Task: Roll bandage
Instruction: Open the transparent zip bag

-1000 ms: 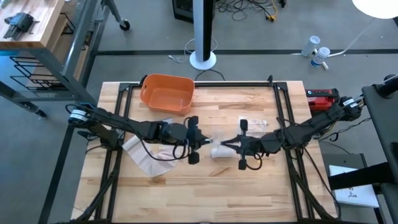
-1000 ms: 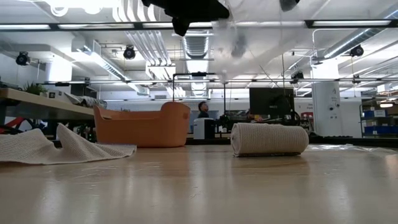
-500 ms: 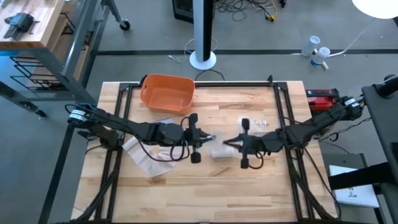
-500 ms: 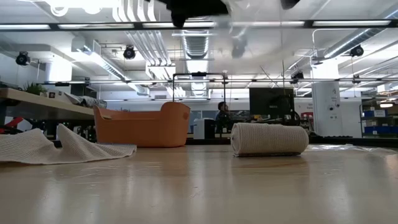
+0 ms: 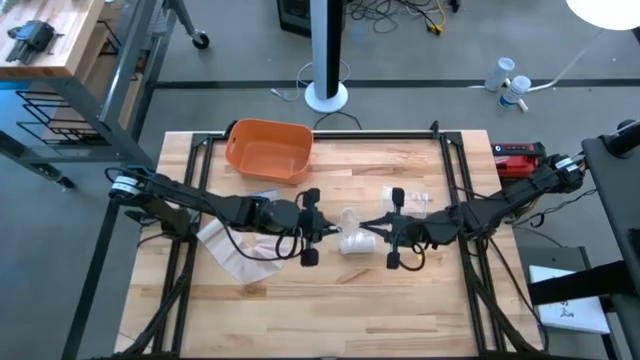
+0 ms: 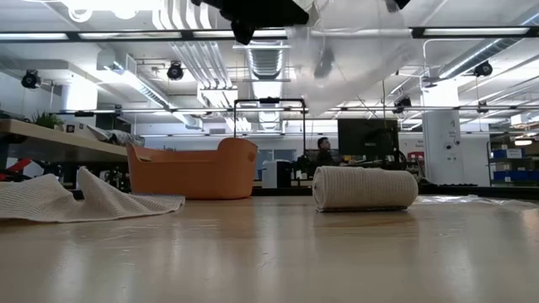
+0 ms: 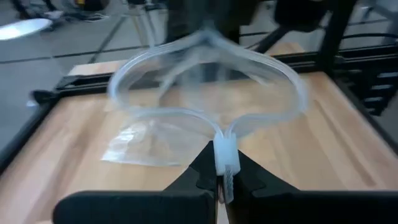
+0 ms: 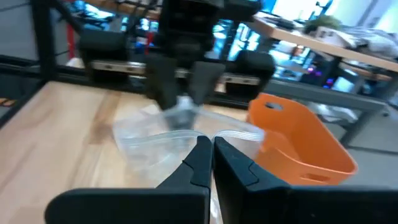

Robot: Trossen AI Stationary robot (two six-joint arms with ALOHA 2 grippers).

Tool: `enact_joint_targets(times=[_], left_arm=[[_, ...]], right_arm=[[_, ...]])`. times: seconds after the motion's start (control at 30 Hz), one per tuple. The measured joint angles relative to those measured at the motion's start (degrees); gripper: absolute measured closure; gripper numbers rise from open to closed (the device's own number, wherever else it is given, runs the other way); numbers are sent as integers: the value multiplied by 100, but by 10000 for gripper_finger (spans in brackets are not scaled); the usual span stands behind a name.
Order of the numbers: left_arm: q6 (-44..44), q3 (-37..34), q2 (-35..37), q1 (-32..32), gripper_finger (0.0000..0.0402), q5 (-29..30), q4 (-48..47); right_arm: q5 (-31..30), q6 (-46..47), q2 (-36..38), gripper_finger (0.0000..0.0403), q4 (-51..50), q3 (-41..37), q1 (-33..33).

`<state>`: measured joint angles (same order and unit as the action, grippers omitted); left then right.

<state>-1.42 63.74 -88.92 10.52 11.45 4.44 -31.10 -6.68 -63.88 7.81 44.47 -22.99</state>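
Unrolled bandage cloth [image 5: 232,248] lies crumpled at table [image 5: 300,300] left side. Orange bin [image 5: 268,150] at table rear. Left gripper [image 5: 322,229] at table centre, raised, pinching one edge of clear plastic bag [image 5: 349,220]. Rolled bandage [image 5: 356,242] rests on table directly under bag, between both grippers. Right gripper [image 5: 375,229] opposite, pinching bag's other edge, mouth pulled wide.

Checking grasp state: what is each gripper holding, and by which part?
Both hold the clear plastic bag above the table: left gripper pinches one side of its open rim, right gripper the opposite side. The rolled bandage lies unheld.
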Motion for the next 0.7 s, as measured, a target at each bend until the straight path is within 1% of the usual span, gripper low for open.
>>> enact_joint_targets(times=[0.07, 0.17, 0.23, 0.37, 0.53, 0.7], left_arm=[[-44, -2, 0, -2, 401, 133, -68], [-90, -4, 0, 3, 401, 129, -195], [-94, -4, 1, 15, 401, 75, -297], [-45, -8, 26, 27, 401, -206, -561], [132, -11, 37, 31, 401, -215, -922], [418, -11, 37, 31, 401, -198, -1284]], right_arm=[[24, 52, 4, 401, -25, 0, 0], [5, 146, 2, 397, -132, 0, 1], [3, 295, 4, 385, -241, 0, 1], [5, 574, 4, 346, -672, 0, 1], [7, 857, 38, 289, -1074, 0, 1], [3, 1120, 271, 234, -1410, 0, 1]])
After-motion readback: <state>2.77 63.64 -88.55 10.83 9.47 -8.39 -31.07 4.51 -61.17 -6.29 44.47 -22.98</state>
